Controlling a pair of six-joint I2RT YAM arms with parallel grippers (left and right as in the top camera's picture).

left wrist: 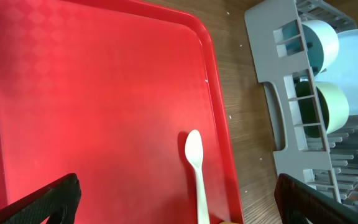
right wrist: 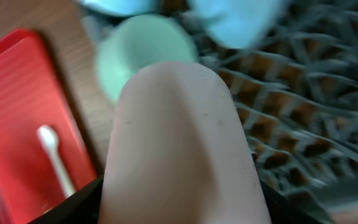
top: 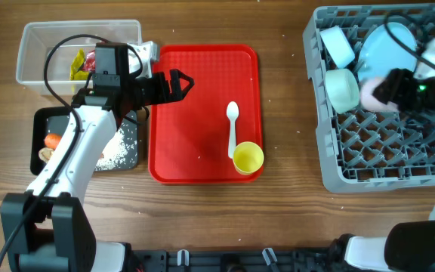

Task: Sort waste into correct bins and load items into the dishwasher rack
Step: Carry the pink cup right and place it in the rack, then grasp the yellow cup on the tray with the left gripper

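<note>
My right gripper [top: 380, 91] is shut on the pink cup [top: 370, 94] and holds it over the grey dishwasher rack [top: 331, 155]; the cup fills the right wrist view [right wrist: 179, 143]. A pale blue cup, a pale green cup and the pale blue plate [top: 384, 49] stand in the rack. My left gripper [top: 178, 83] is open and empty over the red serving tray's [top: 195, 143] left part. The white spoon [top: 232, 128] and yellow cup [top: 248, 158] lie on the tray. The spoon also shows in the left wrist view [left wrist: 195, 163].
The clear tub [top: 36, 45] at the back left holds red and yellow-green wrappers [top: 81, 62]. The black tray [top: 42, 125] in front of it holds a carrot [top: 52, 140], a brown lump [top: 46, 154] and rice [top: 119, 151]. Bare wood lies between tray and rack.
</note>
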